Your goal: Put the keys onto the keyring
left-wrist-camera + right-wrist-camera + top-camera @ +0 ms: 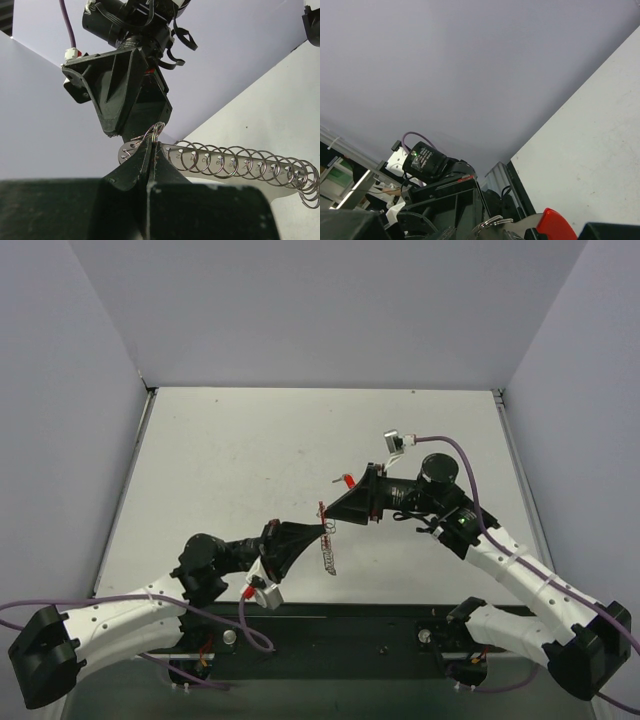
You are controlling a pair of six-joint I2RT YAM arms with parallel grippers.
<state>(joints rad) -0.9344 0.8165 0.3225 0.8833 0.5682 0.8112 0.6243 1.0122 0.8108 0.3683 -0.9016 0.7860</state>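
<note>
Keyring (220, 162): pinched by one end in the closed left gripper (149, 146), its row of wire loops trailing out past the fingers. This probably steadies a loop for threading.
Key (347, 480): red head just beside the right gripper (338, 510) and not on any loop.
Right gripper: tip-to-tip with the left. I cannot tell how wide its jaws stand, but it grips nothing; it is probably lining up.

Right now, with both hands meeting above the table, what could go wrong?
1. The left hand pinches the strip of rings at one end only. The rest is unsupported, so a push could swing or twist it.
2. The right hand sits almost tip to tip with the left, so a small misjudgement could knock them together.
3. The red key pokes out beside the right hand's tip. Its hold is unclear, so it might drop.
</note>
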